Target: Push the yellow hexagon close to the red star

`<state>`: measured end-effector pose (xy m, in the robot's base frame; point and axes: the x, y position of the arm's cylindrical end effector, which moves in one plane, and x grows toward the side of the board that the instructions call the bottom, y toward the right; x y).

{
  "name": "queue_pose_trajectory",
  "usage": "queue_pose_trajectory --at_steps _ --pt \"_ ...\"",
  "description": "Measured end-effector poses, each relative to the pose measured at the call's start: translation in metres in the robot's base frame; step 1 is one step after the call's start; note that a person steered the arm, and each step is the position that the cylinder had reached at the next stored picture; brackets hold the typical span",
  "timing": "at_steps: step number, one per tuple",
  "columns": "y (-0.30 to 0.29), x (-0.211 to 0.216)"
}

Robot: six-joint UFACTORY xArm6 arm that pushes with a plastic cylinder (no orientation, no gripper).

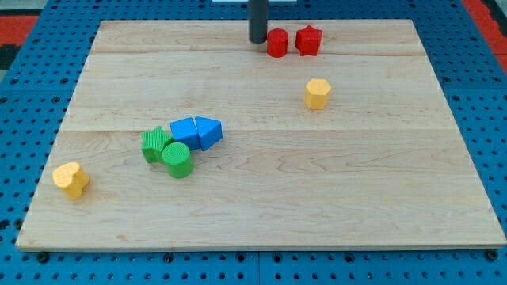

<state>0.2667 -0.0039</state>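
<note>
Yellow hexagon (317,93) sits alone in the upper right of the frame on the pale wooden surface (261,214), a little below and just right of the red star (308,40), with bare wood between them. My tip (258,40) stands at the frame's top centre, touching or all but touching the left side of a red cylinder (276,43) beside the star. No claw is fitted to this arm, only the plain rod, so nothing is held. The approach appears to be the step in hand: the push has not begun. Next, by this reading, the tip must travel round to the hexagon's lower side and drive it up-frame, without knocking the star away.
</note>
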Motion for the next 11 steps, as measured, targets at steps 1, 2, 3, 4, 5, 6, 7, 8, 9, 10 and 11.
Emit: queue_pose_trajectory --at_steps 1,2,3,4,5,6,7,8,9,10,11 --pt "0.046 0.092" --pt "0.056 0.141" --pt "0.107 0.159" --pt "0.151 0.172" --pt "0.113 0.152" --pt "0.082 0.098" --pt "0.059 0.078" --pt "0.06 0.078" --pt "0.066 0.078" --pt "0.07 0.078" --pt "0.07 0.082"
